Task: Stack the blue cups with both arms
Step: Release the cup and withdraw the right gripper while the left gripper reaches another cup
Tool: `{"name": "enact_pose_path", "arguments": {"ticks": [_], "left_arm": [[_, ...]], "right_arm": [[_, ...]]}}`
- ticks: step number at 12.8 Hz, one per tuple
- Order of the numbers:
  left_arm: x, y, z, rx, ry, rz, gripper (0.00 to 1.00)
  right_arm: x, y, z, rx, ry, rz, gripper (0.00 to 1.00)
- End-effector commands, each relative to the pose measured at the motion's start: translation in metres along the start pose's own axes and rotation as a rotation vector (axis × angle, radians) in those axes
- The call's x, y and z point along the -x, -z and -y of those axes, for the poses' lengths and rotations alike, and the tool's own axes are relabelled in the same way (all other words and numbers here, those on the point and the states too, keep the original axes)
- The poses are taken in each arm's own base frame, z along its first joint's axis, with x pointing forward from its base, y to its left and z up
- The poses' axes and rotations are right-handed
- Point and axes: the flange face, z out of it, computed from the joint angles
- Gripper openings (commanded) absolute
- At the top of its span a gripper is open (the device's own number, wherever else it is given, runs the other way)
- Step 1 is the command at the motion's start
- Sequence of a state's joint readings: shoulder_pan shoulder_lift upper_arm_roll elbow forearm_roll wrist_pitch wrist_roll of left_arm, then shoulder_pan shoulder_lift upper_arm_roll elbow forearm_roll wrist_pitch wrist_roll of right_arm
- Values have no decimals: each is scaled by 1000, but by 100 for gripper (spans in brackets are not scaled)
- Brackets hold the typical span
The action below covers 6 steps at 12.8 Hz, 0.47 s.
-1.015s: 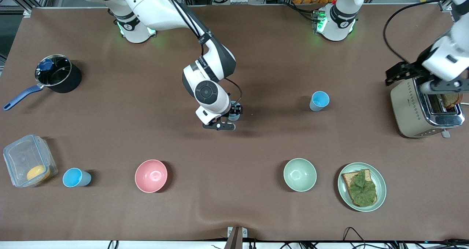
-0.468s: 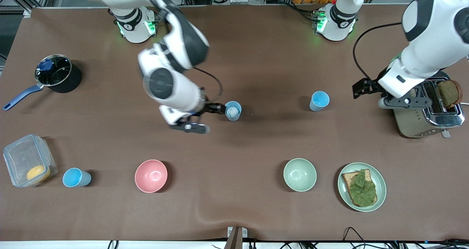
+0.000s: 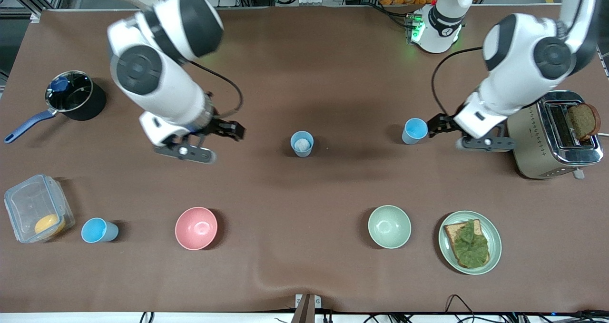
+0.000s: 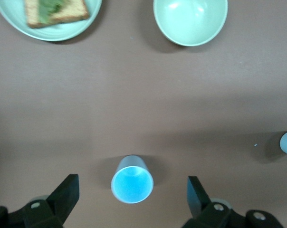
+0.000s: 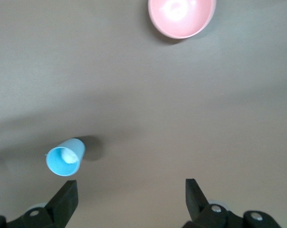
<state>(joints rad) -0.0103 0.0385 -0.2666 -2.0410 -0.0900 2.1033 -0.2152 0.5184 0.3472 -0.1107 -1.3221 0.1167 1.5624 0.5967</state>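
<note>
Three blue cups stand upright on the brown table. One cup (image 3: pixel 302 143) with a whitish patch inside is at the middle, and it also shows in the right wrist view as cup (image 5: pixel 63 159). A second cup (image 3: pixel 415 131) stands toward the left arm's end. The third cup (image 3: pixel 99 230) is beside the plastic box. My left gripper (image 3: pixel 434 124) hovers open close to the second cup (image 4: pixel 132 179), which shows between its fingers from above. My right gripper (image 3: pixel 235 129) is open and empty (image 5: pixel 130 194), over bare table toward the right arm's end from the patched cup.
A toaster (image 3: pixel 554 137) holding toast stands near the left arm. A plate (image 3: pixel 495 239) with bread and lettuce, a green bowl (image 3: pixel 389 226) and a pink bowl (image 3: pixel 196 228) lie nearer the front camera. A pot (image 3: pixel 73 97) and a plastic box (image 3: pixel 35 209) are at the right arm's end.
My right gripper has let go of the patched cup and drawn away toward the right arm's end. My left arm has swung from the toaster over to the second cup.
</note>
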Motion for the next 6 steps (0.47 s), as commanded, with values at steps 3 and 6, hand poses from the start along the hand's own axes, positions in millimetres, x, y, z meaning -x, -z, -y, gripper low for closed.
{"name": "enact_pose_path", "arguments": {"ticks": [3,6], "left_arm": [[29,-58,-29,16,42,19,100],[54,-103,-27,6,49,24,100]], "right_arm": [[1,68,-89,12,67,-56,100],[-4,85,-133,22,186,-48,100]]}}
